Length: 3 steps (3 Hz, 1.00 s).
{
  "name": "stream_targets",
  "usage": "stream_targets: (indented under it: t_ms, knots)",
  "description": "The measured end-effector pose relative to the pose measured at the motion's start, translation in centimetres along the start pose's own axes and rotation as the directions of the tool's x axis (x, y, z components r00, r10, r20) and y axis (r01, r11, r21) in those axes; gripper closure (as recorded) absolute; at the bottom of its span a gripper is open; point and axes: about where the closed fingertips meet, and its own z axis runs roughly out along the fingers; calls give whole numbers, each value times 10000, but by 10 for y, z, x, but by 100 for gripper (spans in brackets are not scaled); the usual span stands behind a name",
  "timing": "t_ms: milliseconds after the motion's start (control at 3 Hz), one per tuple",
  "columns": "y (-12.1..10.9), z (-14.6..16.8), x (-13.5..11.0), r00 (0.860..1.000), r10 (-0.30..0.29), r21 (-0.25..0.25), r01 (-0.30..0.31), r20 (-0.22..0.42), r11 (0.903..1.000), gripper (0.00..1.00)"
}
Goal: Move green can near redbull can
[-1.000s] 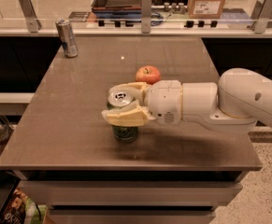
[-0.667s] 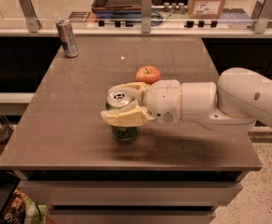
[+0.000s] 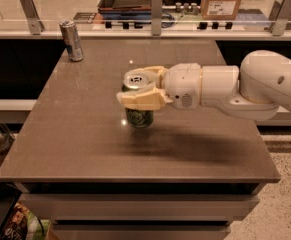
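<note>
Change: gripper (image 3: 138, 89) and green can (image 3: 139, 118) both sit higher in the frame than a second ago, shifted toward the far side of the table (image 3: 85, 144); the redbull can (image 3: 72, 40) has not moved.
Gripper: I see it in the middle of the frame, reaching in from the right on the white arm (image 3: 255, 86), its two pale fingers clamped around the upper body of the green can, one on the near side and one behind.
Green can: upright in the grasp, silver top showing between the fingers, green body hanging out below them. I judge it is just off the tabletop, though I cannot make out a clean gap under it.
Redbull can: standing at the table's far left corner, upper left of the frame, leaning slightly as seen from here, well apart from the held can.
Direction to go: from the gripper the target lies up and to the left in the frame, a diagonal across bare tabletop.
Long axis: both cans are vertical, so I would keep the load upright throughout.
Next move, my call: carry it diagonally and set it down just beside the slim can without touching it.
Risk: that narrow can would tip easily if nudged.
</note>
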Motion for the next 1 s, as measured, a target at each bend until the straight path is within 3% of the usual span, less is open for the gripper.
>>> stream_targets:
  t_ms: [333, 1000]
  knots:
    - [-45, -8, -22, 9990, 25, 506, -48, 456, 9987, 100]
    - [-114, -11, -72, 9960, -259, 933, 179, 854, 9955, 100]
